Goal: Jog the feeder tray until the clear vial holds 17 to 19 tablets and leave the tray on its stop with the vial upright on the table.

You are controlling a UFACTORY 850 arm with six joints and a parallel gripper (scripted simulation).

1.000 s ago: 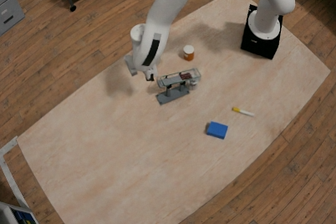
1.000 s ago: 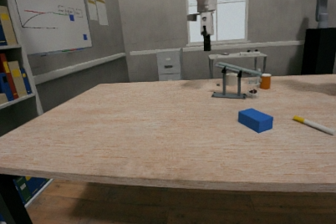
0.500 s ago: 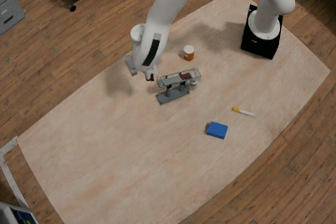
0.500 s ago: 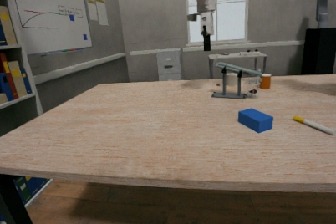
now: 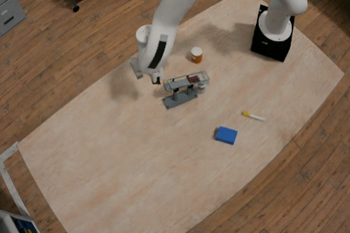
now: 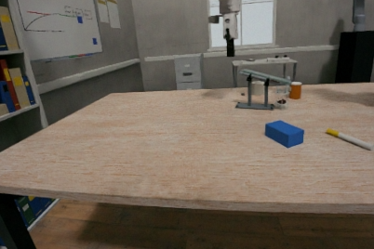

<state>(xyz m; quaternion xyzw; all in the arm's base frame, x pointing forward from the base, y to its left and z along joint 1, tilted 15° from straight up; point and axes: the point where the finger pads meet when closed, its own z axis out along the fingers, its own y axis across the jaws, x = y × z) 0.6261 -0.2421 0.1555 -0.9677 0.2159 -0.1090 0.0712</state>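
Even, soft light — faint shadows, slight blur, curved edges.

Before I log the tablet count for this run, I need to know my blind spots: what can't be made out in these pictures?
- Tablet count: in the top view the tablets on the feeder tray are a dark blur, too small to count.
- Clear vial: exterior view shows it faintly beside the tray's low end; contents unreadable. Top view, tray partly covers it.
- Gripper: shut, above the tray's high end; its gap to the tray is unclear from above.
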